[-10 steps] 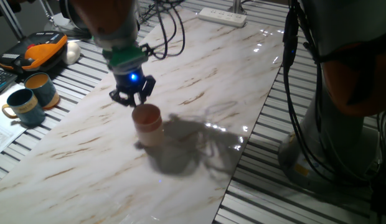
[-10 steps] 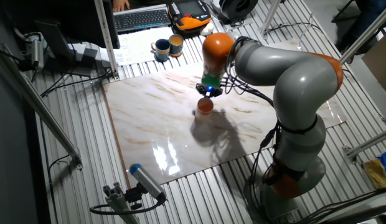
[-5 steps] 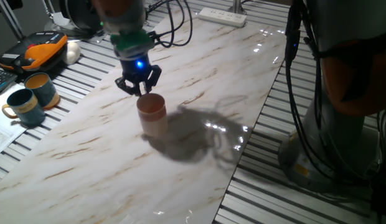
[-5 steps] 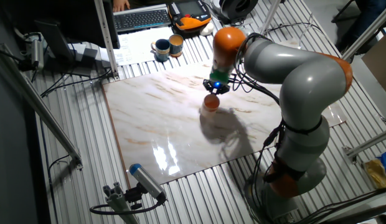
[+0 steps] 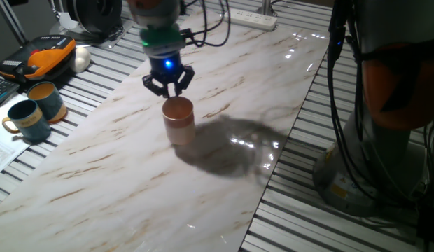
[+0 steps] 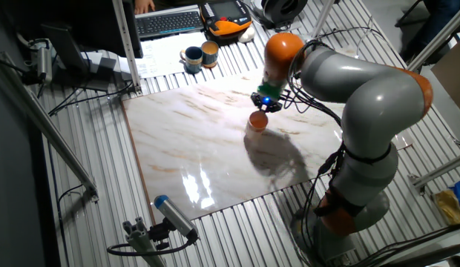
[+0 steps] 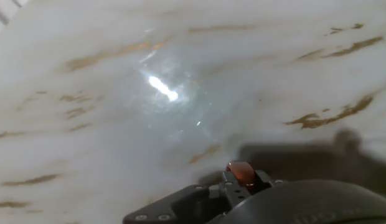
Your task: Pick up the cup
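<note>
The cup [image 5: 178, 120] is small, pinkish-tan and has no handle. It stays upright over the middle of the marble table [image 5: 98, 182]. My gripper [image 5: 168, 87] comes down on its far rim and is shut on the cup's wall. In the other fixed view the cup [image 6: 257, 120] hangs just below the gripper [image 6: 266, 104]. In the hand view only a small pinkish piece of the cup [image 7: 241, 169] shows, pinched between the dark fingers, with the blurred table some way below. I cannot tell whether the cup's base touches the table.
A dark teal mug [image 5: 24, 120] and a teal mug with an orange inside [image 5: 47, 100] stand off the table's left edge. An orange and black device [image 5: 45, 56] lies behind them. A power strip [image 5: 248, 17] lies at the far end. The robot's base and cables [image 5: 385, 105] stand at the right.
The gripper and the cup have moved together to the right and toward the far end of the table. The mugs have not moved.
</note>
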`<state>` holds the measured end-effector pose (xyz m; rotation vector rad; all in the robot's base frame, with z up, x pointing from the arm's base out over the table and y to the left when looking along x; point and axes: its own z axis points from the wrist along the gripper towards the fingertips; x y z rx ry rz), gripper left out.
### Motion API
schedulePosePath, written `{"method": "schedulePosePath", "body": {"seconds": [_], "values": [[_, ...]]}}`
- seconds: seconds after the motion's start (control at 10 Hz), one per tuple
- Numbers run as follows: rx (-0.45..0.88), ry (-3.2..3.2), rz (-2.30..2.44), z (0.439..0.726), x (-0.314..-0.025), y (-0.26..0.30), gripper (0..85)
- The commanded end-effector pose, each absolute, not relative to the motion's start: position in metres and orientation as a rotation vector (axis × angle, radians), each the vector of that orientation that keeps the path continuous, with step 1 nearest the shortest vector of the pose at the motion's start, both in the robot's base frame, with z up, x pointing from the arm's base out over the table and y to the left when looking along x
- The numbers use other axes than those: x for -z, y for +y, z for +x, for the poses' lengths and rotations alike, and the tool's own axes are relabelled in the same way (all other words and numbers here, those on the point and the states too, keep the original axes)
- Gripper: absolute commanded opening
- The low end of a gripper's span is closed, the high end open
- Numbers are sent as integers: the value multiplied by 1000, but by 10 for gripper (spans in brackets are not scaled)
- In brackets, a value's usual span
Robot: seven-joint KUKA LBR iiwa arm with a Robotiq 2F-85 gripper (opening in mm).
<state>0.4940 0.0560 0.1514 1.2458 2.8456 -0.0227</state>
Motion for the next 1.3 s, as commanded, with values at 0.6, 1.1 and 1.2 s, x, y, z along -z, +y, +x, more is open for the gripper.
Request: {"method": "schedulePosePath", "body": {"seconds": [0.6, 1.1, 1.2], "values": [[-88, 2846, 1365, 484, -147, 45, 0], [10, 2828, 1369, 480, -149, 40, 0], [22, 2816, 1392, 480, -149, 40, 0]]}}
